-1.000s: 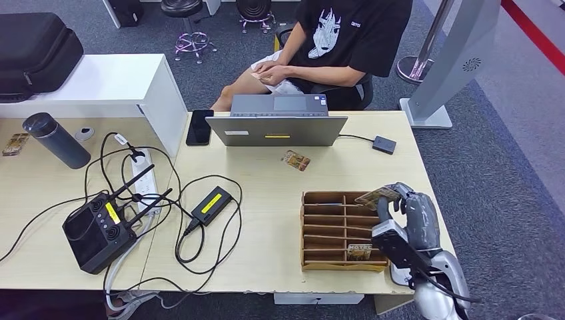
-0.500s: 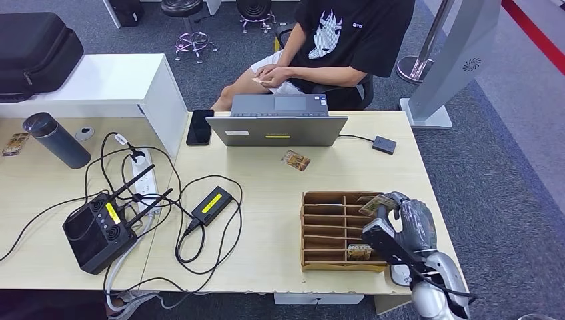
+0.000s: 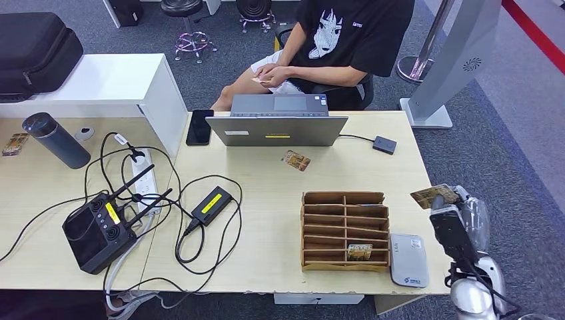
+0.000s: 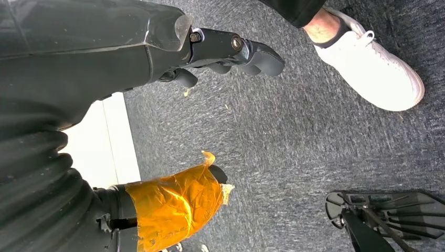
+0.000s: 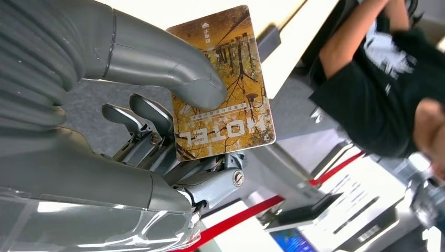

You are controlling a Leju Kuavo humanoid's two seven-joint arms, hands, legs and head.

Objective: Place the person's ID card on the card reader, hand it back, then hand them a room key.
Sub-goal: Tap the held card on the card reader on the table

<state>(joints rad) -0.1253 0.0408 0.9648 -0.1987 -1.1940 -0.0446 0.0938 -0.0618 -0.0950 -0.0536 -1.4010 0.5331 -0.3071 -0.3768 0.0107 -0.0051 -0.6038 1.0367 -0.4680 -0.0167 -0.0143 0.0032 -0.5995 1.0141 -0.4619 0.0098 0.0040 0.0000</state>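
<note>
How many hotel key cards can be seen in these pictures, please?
3, maybe more. One hotel card is pinched in the right hand, one lies in the wooden organizer at, one on the desk near the laptop. Others may hide in compartments.

The room key (image 5: 225,89) is golden yellow with an autumn-tree picture and white "HOTEL" lettering, pinched under the dark grey thumb of the right hand (image 5: 157,121), whose fingers are lighter grey. The bench (image 3: 266,227) is pale wood-coloured. On it the slotted card rack (image 3: 344,230) is brown, the card reader (image 3: 408,260) light grey with small blue print, the laptop (image 3: 276,123) silver-grey with a yellow strip, and the cables black. The person's shirt (image 3: 356,30) is black with a white figure print. The left hand (image 4: 157,52) is dark grey, its thumb wrapped in orange tape. The carpet is dark blue-grey.
</note>
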